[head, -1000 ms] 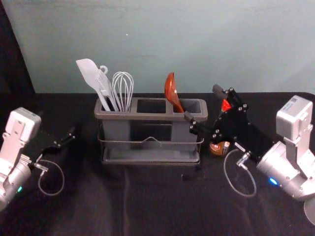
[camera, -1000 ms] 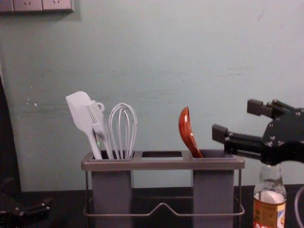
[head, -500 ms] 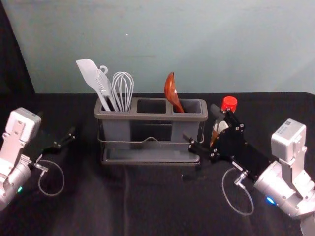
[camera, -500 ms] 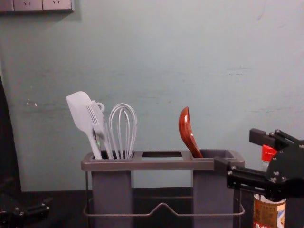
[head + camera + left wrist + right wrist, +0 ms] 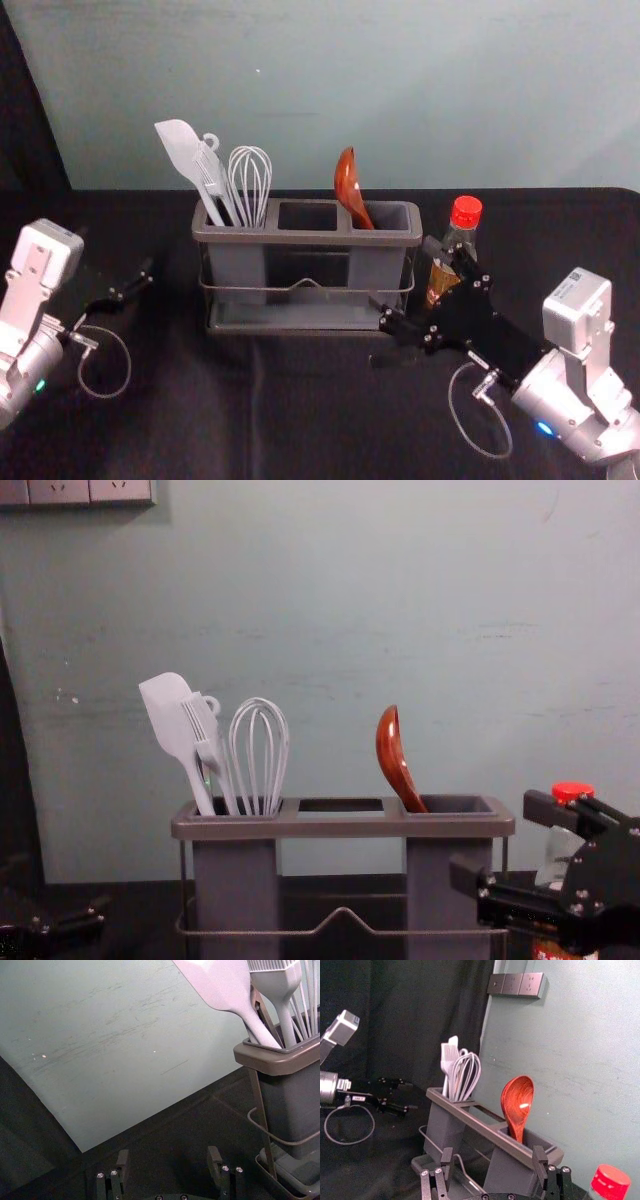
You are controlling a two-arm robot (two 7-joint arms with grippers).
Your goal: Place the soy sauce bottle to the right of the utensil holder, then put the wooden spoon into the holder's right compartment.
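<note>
Just nearer than the bottle (image 5: 461, 236), right gripper (image 5: 408, 279), fingers spread; left of the holder (image 5: 300, 238), left gripper (image 5: 116, 252), likewise.

You are finding no readable text: the label (image 5: 439, 281) on the soy sauce bottle (image 5: 462, 237) and the small tag (image 5: 358, 1098) on the left arm (image 5: 32, 362) are carrying print too tiny to decipher.

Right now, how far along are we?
Both placements look done: the soy sauce bottle stands right of the utensil holder, the wooden spoon leans in its right compartment. Nothing's in hand: open right gripper near the bottle, open left gripper left of the holder. Probably only withdrawing remains.
</note>
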